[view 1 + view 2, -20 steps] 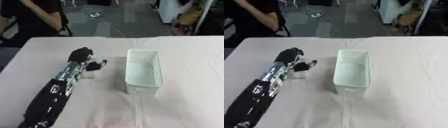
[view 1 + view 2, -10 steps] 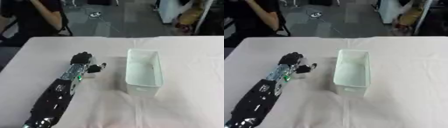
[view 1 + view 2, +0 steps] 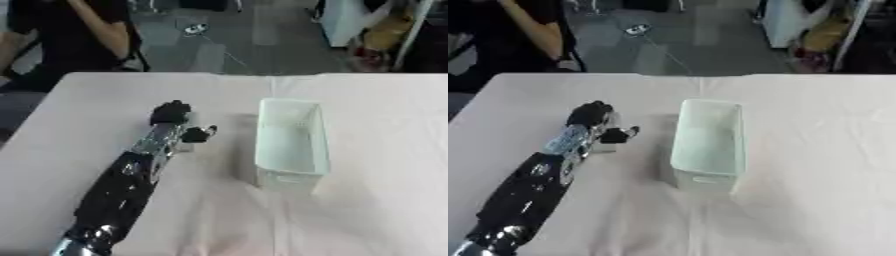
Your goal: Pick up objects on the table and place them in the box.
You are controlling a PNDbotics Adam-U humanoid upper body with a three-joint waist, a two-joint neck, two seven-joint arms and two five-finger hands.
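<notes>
Closing the left hand on a small pale object to carry across to the box is the step I judge to be in hand, and doing it well starts with the big things: the table, draped in a pale cloth, leaves a bare stretch between hand and box, so the arm can travel straight to its right without skirting anything. The box, a pale open-topped bin standing upright near the table's middle, is long and narrow with its length running away from the robot, so the hand should rise above the near long wall and release over the middle of the opening, not at its edge. The left hand lies low over the cloth, well left of the box, its fingers curled down and the thumb jutting toward the box; whether they yet grip an object I cannot tell. Something small and pale shows just beside the wrist, too indistinct to name. No other loose object can be made out on the cloth, the box's inside looks bare though its floor is partly hidden, and the right hand appears in neither view.
</notes>
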